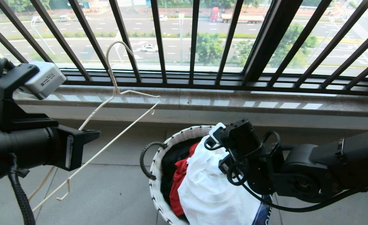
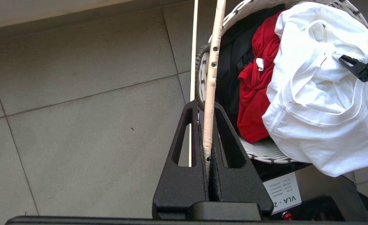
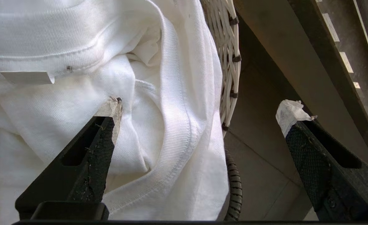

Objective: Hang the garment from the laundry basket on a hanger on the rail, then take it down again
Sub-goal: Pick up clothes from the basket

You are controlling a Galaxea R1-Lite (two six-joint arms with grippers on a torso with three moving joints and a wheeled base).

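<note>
The white garment lies heaped on top of the round white woven laundry basket on the floor. Its ribbed collar shows in the right wrist view, garment. My right gripper hangs open just over the basket's far rim. One taped fingertip is against the cloth and the other is out past the basket wall. At the left, my left gripper is shut on the thin beige hanger, which is held tilted in the air, hanger. The rail is out of view.
A red garment and a dark one lie in the basket beside the white one. Behind it run a stone sill and the black barred window railing. Grey floor tiles spread to the basket's left.
</note>
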